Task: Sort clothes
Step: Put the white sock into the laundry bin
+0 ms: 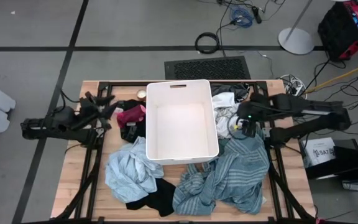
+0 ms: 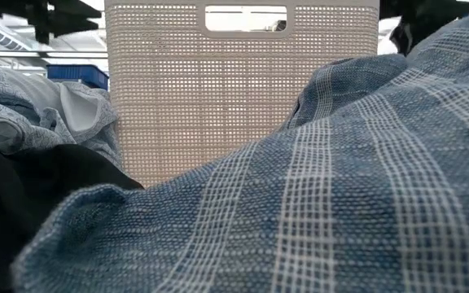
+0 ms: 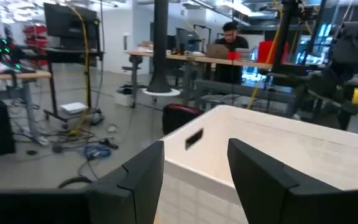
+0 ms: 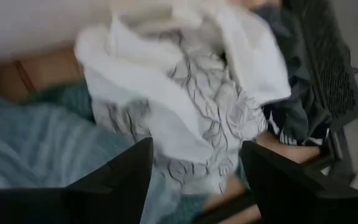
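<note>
Clothes lie around a white bin (image 1: 182,121) at the table's middle. A large teal-grey striped garment (image 1: 229,177) spreads at the near right. Light blue cloth (image 1: 129,168) and black cloth (image 1: 154,198) lie at the near left. A magenta piece (image 1: 131,115) lies left of the bin, and a white patterned garment (image 4: 191,106) right of it. My left gripper (image 3: 194,155) hovers open and level at the table's left, pointing at the bin's wall (image 3: 278,149). My right gripper (image 4: 194,155) stands open above the white patterned garment, slanting down, with nothing between its fingers.
A small round tan object (image 1: 142,94) sits at the bin's far left corner. Dark cloth (image 1: 244,93) lies by the white garment at the far right. In the low view the striped garment (image 2: 340,187) fills the foreground before the bin (image 2: 243,81). A person (image 3: 229,43) sits at a desk beyond the table.
</note>
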You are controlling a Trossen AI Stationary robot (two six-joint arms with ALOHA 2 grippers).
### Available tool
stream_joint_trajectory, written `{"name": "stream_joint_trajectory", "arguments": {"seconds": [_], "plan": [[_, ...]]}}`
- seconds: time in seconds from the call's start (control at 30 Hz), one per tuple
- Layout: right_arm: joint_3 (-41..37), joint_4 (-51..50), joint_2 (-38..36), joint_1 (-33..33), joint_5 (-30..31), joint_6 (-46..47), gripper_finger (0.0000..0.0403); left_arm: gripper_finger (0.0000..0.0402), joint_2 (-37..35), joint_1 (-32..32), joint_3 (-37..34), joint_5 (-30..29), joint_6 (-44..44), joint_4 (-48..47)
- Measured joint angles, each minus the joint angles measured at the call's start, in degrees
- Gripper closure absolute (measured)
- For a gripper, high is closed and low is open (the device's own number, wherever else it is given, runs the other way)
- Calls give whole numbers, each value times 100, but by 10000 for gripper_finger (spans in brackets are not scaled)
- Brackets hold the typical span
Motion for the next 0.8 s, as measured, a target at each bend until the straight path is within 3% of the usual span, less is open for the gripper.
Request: {"name": "stream_joint_trajectory", "arguments": {"seconds": [0.17, 0.27, 0.6, 0.8], "plan": [[2, -25, 543, -199, -43, -645, 171, 214, 821, 141, 911, -14, -377, -1229], [2, 0, 831, -300, -130, -835, 170, 214, 1196, 206, 1007, -130, -865, -1722], [2, 391, 1481, -776, -326, -1563, 186, 214, 1722, 207, 477, -130, -1822, -1313], [0, 478, 1492, -1222, -750, -1792, 250, 214, 1725, 207, 362, -113, -1825, -1130]]}}
